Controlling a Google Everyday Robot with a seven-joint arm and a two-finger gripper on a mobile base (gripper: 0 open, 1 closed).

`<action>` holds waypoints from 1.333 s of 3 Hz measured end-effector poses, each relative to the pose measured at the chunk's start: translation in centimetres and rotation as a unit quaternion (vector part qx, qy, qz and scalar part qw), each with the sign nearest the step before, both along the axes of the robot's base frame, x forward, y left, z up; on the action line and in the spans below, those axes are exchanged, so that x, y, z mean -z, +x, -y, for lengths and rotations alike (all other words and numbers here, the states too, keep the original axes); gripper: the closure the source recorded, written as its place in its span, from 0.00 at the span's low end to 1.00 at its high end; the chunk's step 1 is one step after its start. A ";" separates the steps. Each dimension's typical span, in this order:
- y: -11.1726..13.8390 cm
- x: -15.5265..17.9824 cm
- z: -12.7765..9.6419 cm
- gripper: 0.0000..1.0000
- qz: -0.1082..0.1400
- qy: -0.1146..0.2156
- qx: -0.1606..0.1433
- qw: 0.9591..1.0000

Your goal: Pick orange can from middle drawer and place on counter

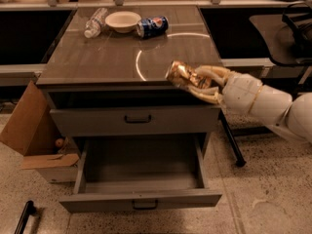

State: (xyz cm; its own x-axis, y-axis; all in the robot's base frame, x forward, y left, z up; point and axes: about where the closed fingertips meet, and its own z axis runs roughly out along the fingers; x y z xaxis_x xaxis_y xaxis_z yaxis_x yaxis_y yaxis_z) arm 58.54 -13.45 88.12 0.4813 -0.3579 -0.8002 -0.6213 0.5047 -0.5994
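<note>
1. Fingers [210,71]: clamped on the orange can [179,74], one pale finger along its top and the others underneath.
2. Orange can: held tilted, nearly on its side, with its free end pointing left. It sits at the front right edge of the counter surface [97,57], well above the drawer. Cannot tell whether it touches the surface.
3. Gripper [197,83]: at the counter's front right corner, level with the top edge. The white arm [263,104] reaches in from the right.
4. Surface: a bright curved light reflection [139,65] lies just left of the can. At the far edge a blue Pepsi can [152,26] lies on its side, a white bowl [123,21] sits beside it, and a plastic bottle [95,22] lies left of the bowl.
5. Upper drawer front [87,122]: shut, below the counter edge.
6. Middle drawer [141,199]: pulled out toward the camera, beneath the upper front.
7. Cardboard box [29,126]: on the floor, against the cabinet's left side, flaps open.
</note>
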 end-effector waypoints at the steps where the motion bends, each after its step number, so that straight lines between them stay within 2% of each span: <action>1: 3.2 -3.2 0.2 1.00 0.023 0.022 0.007 0.999; 2: 6.5 -5.6 -0.3 1.00 0.025 0.034 0.003 0.999; 3: 10.1 -6.7 -1.7 1.00 -0.008 0.018 -0.012 1.000; 4: 12.0 -6.0 -2.5 1.00 -0.043 -0.001 -0.018 0.999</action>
